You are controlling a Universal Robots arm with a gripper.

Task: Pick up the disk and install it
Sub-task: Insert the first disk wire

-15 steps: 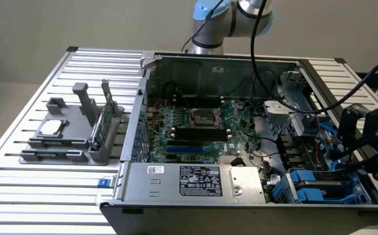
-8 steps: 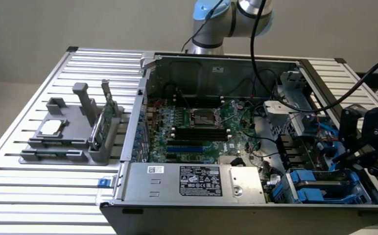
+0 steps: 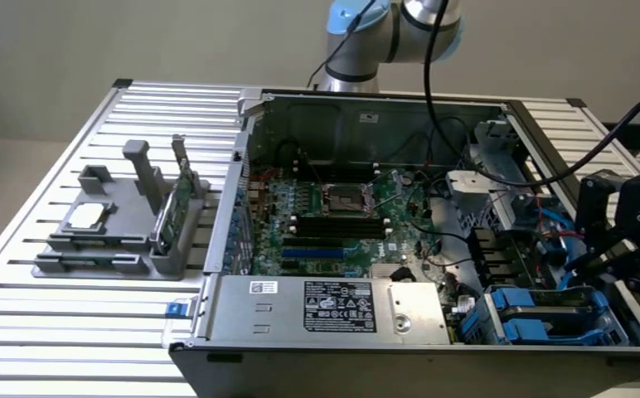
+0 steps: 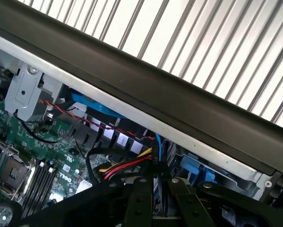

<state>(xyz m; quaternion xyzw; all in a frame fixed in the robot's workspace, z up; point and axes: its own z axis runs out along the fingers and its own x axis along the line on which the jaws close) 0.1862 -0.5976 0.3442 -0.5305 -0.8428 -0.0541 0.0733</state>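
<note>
The disk (image 3: 544,319), grey metal in a bright blue carrier, lies in the drive bay at the near corner of the open computer case, on the exterior view's right. My black gripper (image 3: 591,265) hangs just above that bay, over the case's side wall. In the wrist view the disk's blue carrier (image 4: 194,166) shows under the case rim, a little beyond my gripper (image 4: 159,198). The two fingers stand close together with only a narrow slit between them. A thin blue strip runs through the slit; I cannot tell whether it is pinched.
A grey fixture (image 3: 121,240) on the slatted table holds a silver chip (image 3: 85,217) and a green card (image 3: 176,207). The power supply (image 3: 332,307) fills the left and middle of the case's front. Red, yellow and black cables (image 4: 122,168) cross the motherboard (image 4: 47,156) beside the bay. The dark case rim (image 4: 179,109) runs close below.
</note>
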